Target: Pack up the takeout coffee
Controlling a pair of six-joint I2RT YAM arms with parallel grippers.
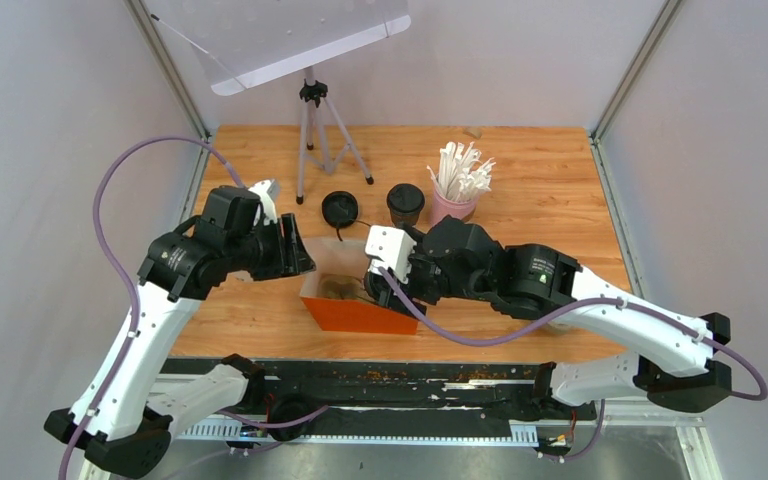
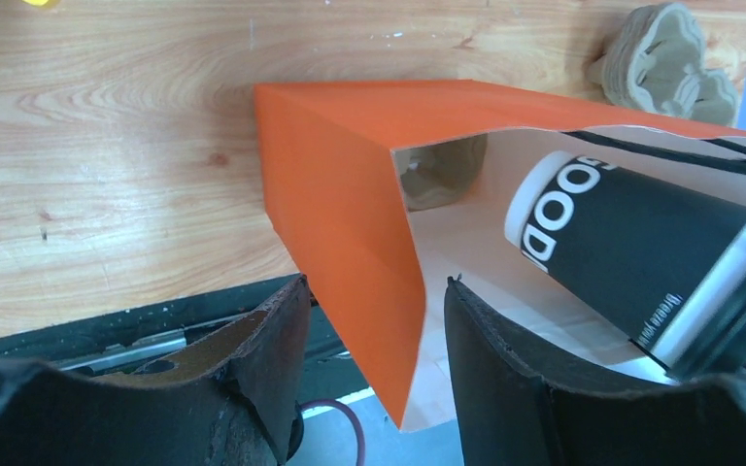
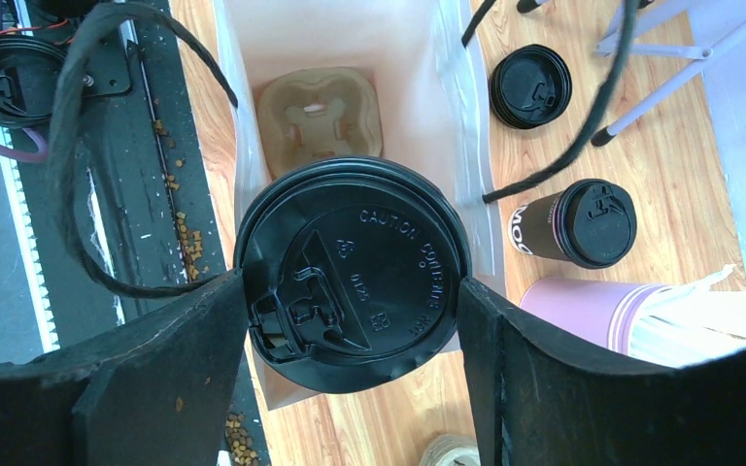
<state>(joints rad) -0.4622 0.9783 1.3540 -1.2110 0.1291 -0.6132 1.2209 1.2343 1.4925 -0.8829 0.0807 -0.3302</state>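
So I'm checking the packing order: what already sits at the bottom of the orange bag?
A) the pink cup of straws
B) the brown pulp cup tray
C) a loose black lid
B: the right wrist view shows the pulp cup tray at the bottom of the orange bag, beyond the lidded cup that the right gripper holds.

My left arm [image 1: 150, 330] reaches in from the left, wrist turned inward. On the left gripper [image 2: 374, 291], jaws apart, straddling a bag [image 2: 340, 214] edge, not clamped. My right arm [image 1: 620, 320] stretches leftward, wrist pitched down. On the right gripper [image 3: 350, 286], fingers pressed on both sides of a cup [image 3: 379, 243].
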